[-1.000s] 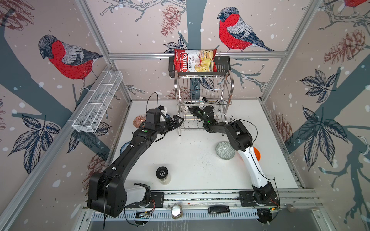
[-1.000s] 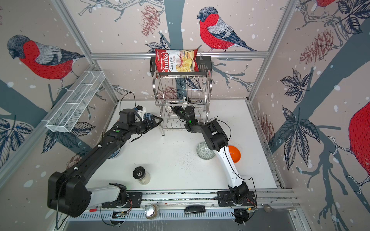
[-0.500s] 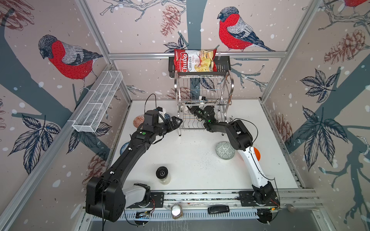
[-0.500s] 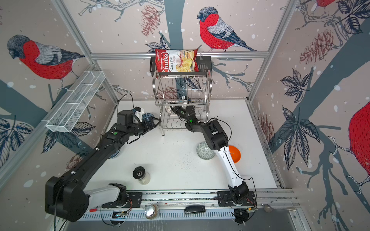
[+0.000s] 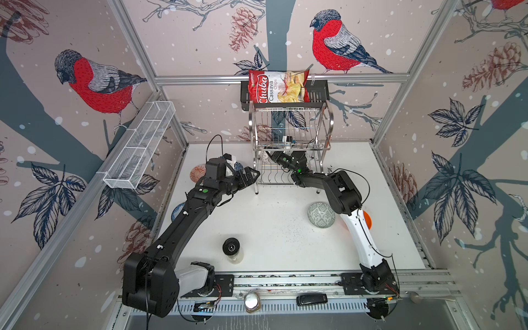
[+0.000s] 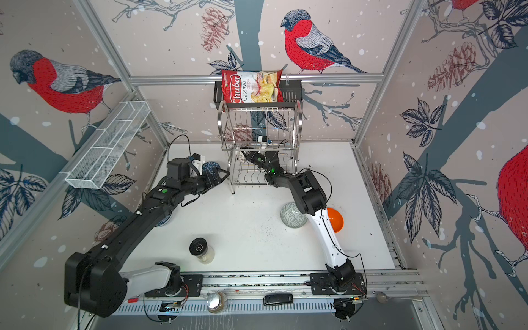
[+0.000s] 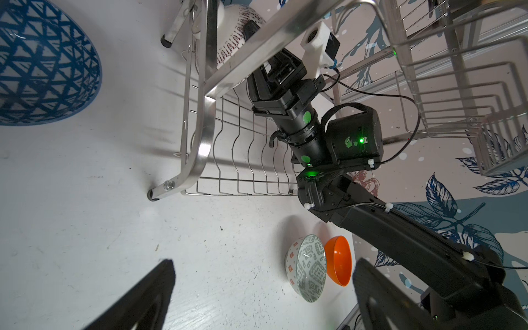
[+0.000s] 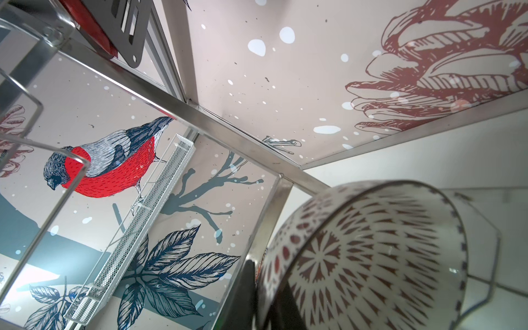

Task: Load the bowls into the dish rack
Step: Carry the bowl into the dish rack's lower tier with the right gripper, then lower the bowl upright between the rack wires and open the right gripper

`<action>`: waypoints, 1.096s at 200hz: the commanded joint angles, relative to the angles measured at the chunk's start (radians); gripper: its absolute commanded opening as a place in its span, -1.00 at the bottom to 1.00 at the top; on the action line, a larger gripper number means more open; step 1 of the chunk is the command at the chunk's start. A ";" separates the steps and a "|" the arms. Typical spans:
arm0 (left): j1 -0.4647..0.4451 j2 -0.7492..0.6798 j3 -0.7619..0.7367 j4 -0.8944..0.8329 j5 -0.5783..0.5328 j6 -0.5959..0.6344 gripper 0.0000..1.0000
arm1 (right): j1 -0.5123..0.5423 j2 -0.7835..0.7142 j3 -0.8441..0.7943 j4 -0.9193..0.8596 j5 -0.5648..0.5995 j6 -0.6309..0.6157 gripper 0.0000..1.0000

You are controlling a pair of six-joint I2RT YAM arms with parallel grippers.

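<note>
Pinching a white bowl [image 7: 231,37], right tool [image 5: 273,157] sits below "Chuba" bag [image 5: 277,87]; left tool [image 5: 251,175] gapes.

Shiny silver steel all over the dish rack [image 5: 290,134]. Inside it, a white bowl [image 8: 371,257]: dark brown-red dashes fanning out like petals, dark ticks round the rim. Left of the rack, deep blue triangles criss-cross the blue bowl [image 7: 43,63], with the red-orange patterned bowl [image 5: 197,173] next along. Front-right of the rack, a geometric print covers the grey-green bowl [image 5: 321,215], and the orange bowl [image 6: 335,218] is plain and bright. Above the rack sits a red-and-white chips bag [image 5: 277,87]. The counter [image 5: 271,251] is white, speckled dark.
</note>
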 commanded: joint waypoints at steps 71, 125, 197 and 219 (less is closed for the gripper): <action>0.001 -0.017 -0.008 0.016 -0.005 0.003 0.95 | -0.007 -0.034 -0.021 -0.148 -0.070 -0.128 -0.96; 0.002 -0.029 -0.008 -0.002 -0.011 0.010 0.95 | -0.009 -0.033 -0.014 -0.166 -0.089 -0.158 -0.94; 0.001 -0.042 -0.013 -0.010 -0.012 0.012 0.95 | -0.012 -0.026 0.014 -0.209 -0.119 -0.180 -0.85; 0.000 -0.042 -0.013 -0.011 -0.011 0.013 0.95 | -0.013 -0.025 0.019 -0.214 -0.123 -0.180 -0.82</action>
